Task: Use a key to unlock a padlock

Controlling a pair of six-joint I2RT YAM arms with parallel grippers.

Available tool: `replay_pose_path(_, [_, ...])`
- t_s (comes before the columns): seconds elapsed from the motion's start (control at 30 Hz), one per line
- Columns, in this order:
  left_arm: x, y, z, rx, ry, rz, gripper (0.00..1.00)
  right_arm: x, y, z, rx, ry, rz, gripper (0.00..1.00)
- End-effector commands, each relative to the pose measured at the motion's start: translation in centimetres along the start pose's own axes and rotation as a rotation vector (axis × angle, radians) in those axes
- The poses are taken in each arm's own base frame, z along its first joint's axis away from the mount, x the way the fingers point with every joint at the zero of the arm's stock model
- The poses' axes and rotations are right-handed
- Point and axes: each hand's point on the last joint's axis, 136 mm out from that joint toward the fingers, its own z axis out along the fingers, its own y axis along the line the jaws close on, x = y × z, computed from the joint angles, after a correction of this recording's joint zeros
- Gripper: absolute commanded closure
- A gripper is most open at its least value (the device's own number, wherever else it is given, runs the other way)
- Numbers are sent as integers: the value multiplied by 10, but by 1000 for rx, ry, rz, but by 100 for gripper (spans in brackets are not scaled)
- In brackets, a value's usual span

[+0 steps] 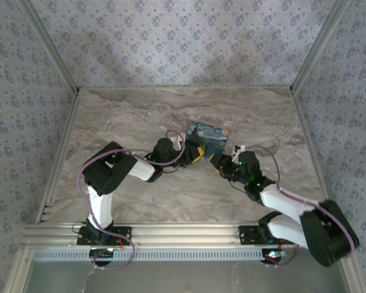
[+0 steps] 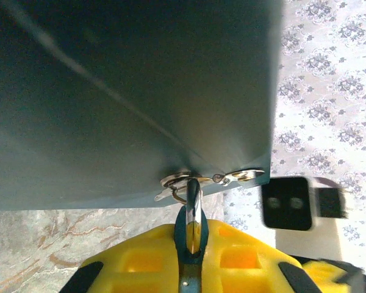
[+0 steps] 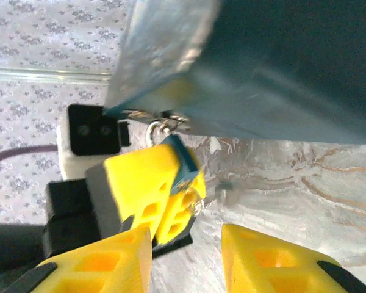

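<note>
A teal padlock point(image 2: 195, 235) hangs by its steel shackle point(image 2: 194, 198) from the hasp on the dark blue box point(image 2: 128, 91). My left gripper point(image 2: 192, 268) is shut on the padlock, its yellow fingers pressing both sides of the body. In the right wrist view the padlock point(image 3: 188, 165) sits between those fingers point(image 3: 143, 183). A small shiny bit point(image 3: 195, 202) sticks out of its lower end; it looks like the key but is blurred. My right gripper point(image 3: 186, 262) stands open just below it, holding nothing. From above, both grippers meet at the box's near edge point(image 1: 201, 155).
The painted box point(image 1: 207, 135) lies mid-table on the marble top point(image 1: 171, 195). Patterned walls and metal rails close in the table on three sides. The right arm's black and white wrist block point(image 2: 287, 202) hangs close beside the box corner. Cables loop over both arms.
</note>
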Motion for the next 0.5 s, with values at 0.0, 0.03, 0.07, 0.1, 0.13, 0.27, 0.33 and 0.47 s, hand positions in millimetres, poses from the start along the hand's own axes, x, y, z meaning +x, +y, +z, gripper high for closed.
replay_pose_path(0.0, [-3,-17,3,59,9,42,96,9,-31,-22,232,75,-172,62])
replay_pose_path(0.03, [-3,-17,4,58,8,41,96,7,-27,-26,246,78,-217,62])
replay_pose_path(0.07, [-3,-17,4,58,9,41,96,6,-21,-30,260,85,-266,62])
replay_pose_path(0.1, [-3,-17,4,58,10,41,96,4,-17,-32,273,89,-304,62])
replay_pose_path(0.13, [-3,-17,4,58,12,40,96,3,-11,-34,281,92,-348,62])
replay_pose_path(0.27, [-2,-19,4,65,15,34,95,-3,11,-36,297,91,-472,61])
replay_pose_path(0.33, [-3,-20,4,68,15,34,95,-4,17,-34,318,105,-535,61])
replay_pose_path(0.47, [-3,-24,4,77,20,31,95,0,23,-22,376,138,-662,61])
